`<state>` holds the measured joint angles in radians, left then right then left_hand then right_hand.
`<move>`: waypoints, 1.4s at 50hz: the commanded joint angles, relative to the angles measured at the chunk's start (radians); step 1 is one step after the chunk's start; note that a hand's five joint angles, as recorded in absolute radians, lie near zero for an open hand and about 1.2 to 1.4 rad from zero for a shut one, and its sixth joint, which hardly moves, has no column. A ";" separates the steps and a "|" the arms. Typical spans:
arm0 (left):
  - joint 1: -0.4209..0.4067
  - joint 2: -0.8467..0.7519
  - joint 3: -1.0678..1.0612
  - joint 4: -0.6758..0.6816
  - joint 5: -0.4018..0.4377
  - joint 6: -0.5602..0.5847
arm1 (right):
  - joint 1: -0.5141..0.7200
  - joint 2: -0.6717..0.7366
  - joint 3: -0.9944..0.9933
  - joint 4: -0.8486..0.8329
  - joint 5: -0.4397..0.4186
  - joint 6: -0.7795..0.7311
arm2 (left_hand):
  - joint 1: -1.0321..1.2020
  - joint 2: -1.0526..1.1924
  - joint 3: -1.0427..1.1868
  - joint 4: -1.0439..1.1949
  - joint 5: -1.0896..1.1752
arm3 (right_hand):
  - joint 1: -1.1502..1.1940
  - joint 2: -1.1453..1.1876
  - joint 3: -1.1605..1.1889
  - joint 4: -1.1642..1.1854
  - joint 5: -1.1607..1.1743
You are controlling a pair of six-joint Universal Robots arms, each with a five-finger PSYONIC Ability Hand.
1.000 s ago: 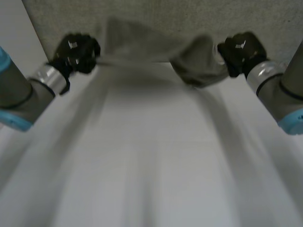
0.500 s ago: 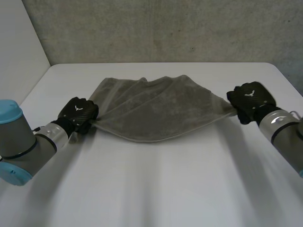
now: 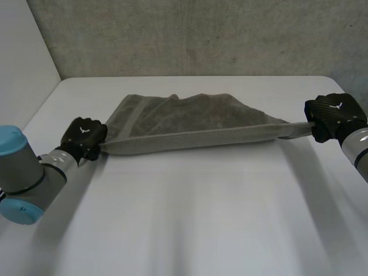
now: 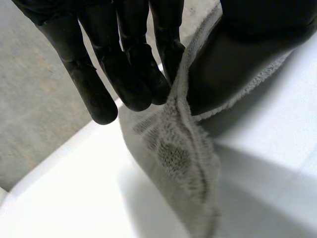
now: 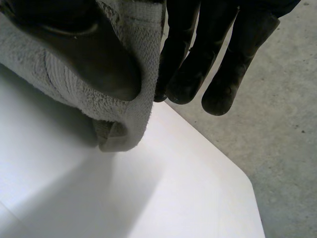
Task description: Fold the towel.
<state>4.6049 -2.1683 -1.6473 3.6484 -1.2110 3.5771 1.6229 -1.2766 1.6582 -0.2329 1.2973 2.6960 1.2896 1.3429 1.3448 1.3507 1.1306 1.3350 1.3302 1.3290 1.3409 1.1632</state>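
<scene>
A: What does the head view give that the wrist views leave out?

B: The whole towel (image 3: pixel 190 129), pulled into a long strip between the two hands across the far half of the white surface (image 3: pixel 190 224). Its near edge runs as a straight band and the rest bunches in folds behind it (whether the middle rests on the surface or hangs just above it, I cannot tell).

A: And the wrist views?

B: The grips. The left robot hand (image 3: pixel 84 138) pinches a hemmed end of the towel between nearly straight fingers (image 4: pixel 124 69) and the thumb (image 4: pixel 267 20). The right robot hand (image 3: pixel 334 117) does the same at the other end: the cloth wraps round its thumb, with the fingers (image 5: pixel 228 74) close beside it.

A: The room?

B: A grey speckled wall (image 3: pixel 201 34) stands behind the surface, and a paler side wall (image 3: pixel 23 46) is at the left.

A: The arms?

B: Each reaches out to its own side with the back of the hand up. The left hand is near the left edge, the right hand near the right edge.
</scene>
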 commanded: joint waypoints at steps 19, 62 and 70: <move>0.021 0.616 0.015 -0.353 0.169 -0.107 | -0.008 -0.261 -0.388 0.685 -0.165 -0.063 | 0.107 0.053 0.051 0.046 0.091 | 0.061 0.066 0.067 0.055 0.059; -0.045 -0.047 0.723 -0.228 0.017 -0.215 | 0.206 0.250 -0.711 0.136 0.105 -0.188 | 0.107 0.053 0.051 0.046 0.091 | 0.061 0.066 0.067 0.055 0.059; 0.003 -0.076 0.418 -0.189 0.088 -0.187 | 0.164 0.263 -0.438 0.132 -0.050 -0.196 | 0.107 0.053 0.051 0.046 0.091 | 0.061 0.066 0.067 0.055 0.059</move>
<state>4.5729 -2.2197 -1.0302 3.4331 -1.1643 3.3644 1.8095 -1.0269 1.0412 -0.0974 1.3463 2.5100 1.2892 1.3495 1.3507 1.3584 1.1479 1.3357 1.3302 1.3290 1.3410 1.1633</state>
